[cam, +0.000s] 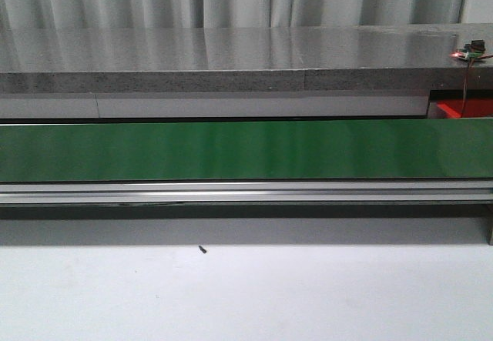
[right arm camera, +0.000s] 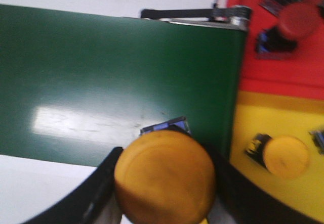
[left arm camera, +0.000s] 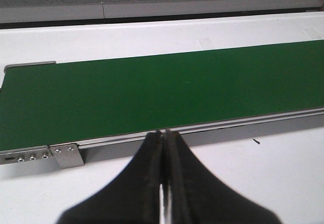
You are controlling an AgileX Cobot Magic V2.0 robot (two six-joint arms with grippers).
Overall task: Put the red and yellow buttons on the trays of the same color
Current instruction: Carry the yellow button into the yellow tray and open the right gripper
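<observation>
White table [cam: 246,295] in the foreground; long green belt [cam: 231,150] runs across it, grey counter [cam: 231,48] and pale curtains behind. Small dark speck [cam: 202,249] lies on the table before the belt. Left pincer [left arm camera: 164,148]: jaws pressed together, nothing between them, hovering just short of the belt's near rail. Right pincer [right arm camera: 164,183]: clamped on a yellow button [right arm camera: 164,176], over the belt's end. Beside that end, red tray [right arm camera: 283,72] carries a red button [right arm camera: 298,20]; adjoining yellow tray [right arm camera: 273,113] carries another yellow button [right arm camera: 285,156].
</observation>
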